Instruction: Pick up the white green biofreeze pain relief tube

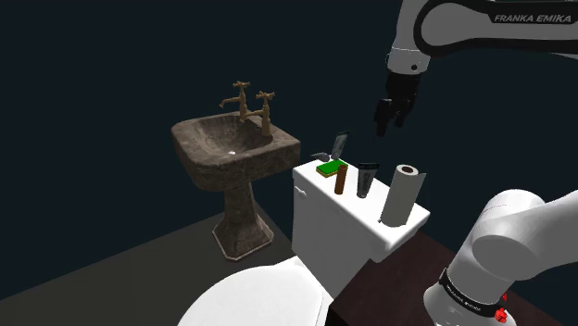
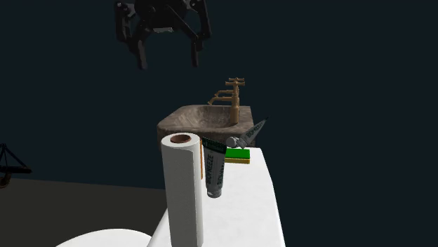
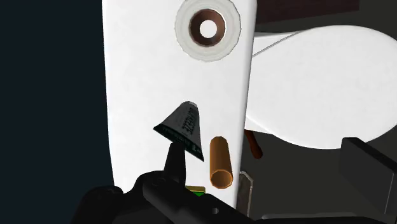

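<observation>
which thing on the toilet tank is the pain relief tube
Find the white toilet tank beside the sink, then the upright paper roll on it. The tube stands on end between that roll and a brown cylinder; unlike them it is grey, wedge-shaped, with lettering down its side.

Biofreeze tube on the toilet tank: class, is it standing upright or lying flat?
Upright. The tube stands on its narrow end on the tank, its wide flat end up, beside the paper roll.
</observation>
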